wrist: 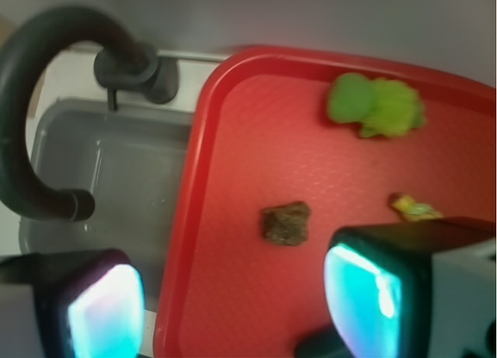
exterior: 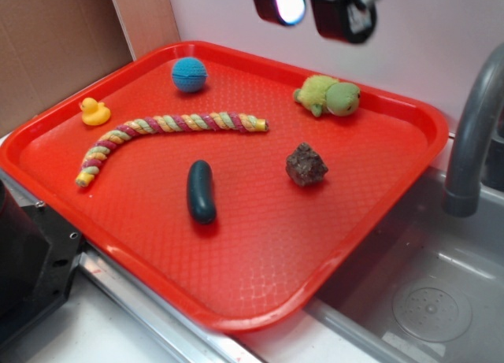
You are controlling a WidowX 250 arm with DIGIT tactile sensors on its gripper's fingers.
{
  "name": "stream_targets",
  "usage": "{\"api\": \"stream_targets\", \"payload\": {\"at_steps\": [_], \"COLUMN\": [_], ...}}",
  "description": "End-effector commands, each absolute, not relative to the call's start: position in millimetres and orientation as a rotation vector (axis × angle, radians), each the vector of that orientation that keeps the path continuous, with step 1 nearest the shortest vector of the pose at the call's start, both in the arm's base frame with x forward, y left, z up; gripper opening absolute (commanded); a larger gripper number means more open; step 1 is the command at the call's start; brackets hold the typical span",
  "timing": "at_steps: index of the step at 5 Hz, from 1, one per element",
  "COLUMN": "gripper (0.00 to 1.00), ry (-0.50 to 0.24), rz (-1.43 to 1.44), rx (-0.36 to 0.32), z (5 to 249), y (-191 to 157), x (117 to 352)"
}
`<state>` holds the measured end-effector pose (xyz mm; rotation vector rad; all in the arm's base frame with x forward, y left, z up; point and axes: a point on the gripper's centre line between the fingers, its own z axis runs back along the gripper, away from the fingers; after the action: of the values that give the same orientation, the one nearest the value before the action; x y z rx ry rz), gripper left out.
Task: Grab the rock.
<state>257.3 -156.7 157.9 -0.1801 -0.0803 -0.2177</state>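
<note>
The claw (exterior: pixel 313 7) is seen high above the far edge of the red tray (exterior: pixel 378 209), its jaws spread wide with nothing held between them. The rock (exterior: pixel 306 164) is found well below the claw and nearer the camera, lying free on the tray floor; in the wrist view it (wrist: pixel 285 222) sits between the two lit fingertips (wrist: pixel 363 300), a little ahead of them.

Past the rock, beneath the claw, a green plush toy (exterior: pixel 328 95) is set; a dark green pickle-shaped object (exterior: pixel 201 191) lies further off to the side, with a braided rope toy (exterior: pixel 161 135), a blue ball (exterior: pixel 190 74) and a yellow duck (exterior: pixel 94 112) beyond.

A long descent is still required, so a small lateral error could be carried down. The jagged lump may be tipped or squirted out if only a corner is pinched. The tray rim by the sink (wrist: pixel 101 172) could be struck if the claw drifts that way.
</note>
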Motion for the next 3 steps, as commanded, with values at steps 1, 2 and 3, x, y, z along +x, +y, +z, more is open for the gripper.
{"api": "stream_targets", "payload": {"at_steps": [1, 2, 3], "gripper": [1.0, 1.0, 1.0], "ry": [-0.122, -0.078, -0.008], "rz": [-0.167, -0.146, -0.108], "rx": [0.039, 0.074, 0.123], "z": [128, 104, 88], "y": [-129, -118, -118], "x": [263, 270, 273]}}
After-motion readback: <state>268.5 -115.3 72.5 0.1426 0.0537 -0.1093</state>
